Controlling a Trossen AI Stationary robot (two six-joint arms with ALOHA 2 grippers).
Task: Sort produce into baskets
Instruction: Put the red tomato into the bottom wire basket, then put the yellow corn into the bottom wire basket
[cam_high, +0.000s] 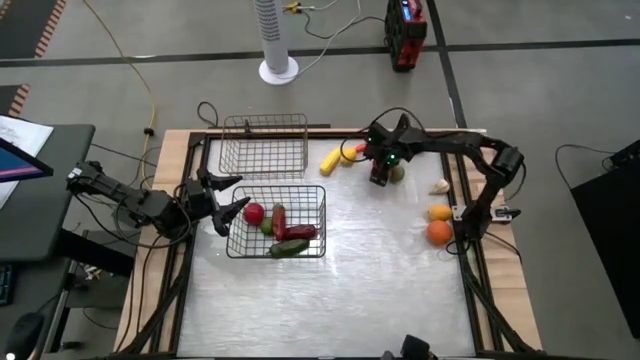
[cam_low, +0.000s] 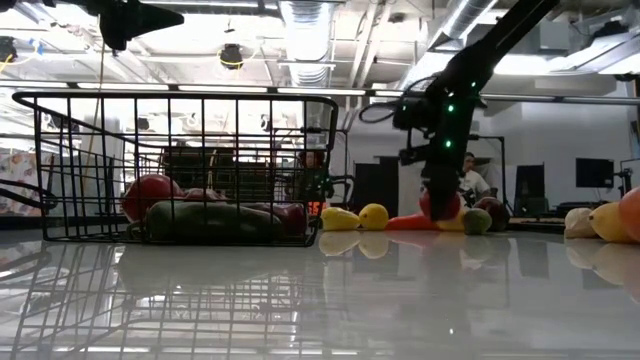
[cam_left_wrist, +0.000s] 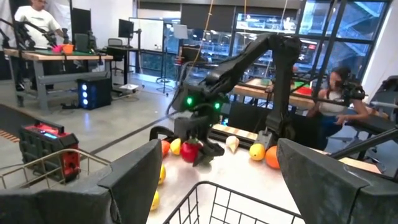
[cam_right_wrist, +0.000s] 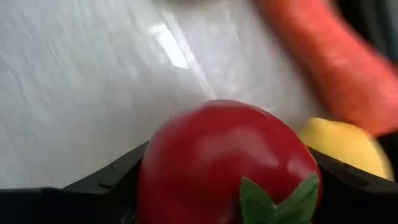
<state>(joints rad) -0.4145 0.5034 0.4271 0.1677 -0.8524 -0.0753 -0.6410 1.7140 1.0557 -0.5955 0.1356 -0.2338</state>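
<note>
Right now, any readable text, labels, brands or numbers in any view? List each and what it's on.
None legible.
Red and black case on the floor beyond the table: lit panel, no characters readable.
Papers on the desk left of the table: print too small to read.
Monitors in the room behind: nothing readable.
Produce, both baskets and both arms: no visible markings.

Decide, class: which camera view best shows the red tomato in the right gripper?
The right wrist view: the red tomato fills it, green leaf visible, between the right gripper's fingers. The left wrist view shows it small, the low view partly, the high view hides it.
</note>
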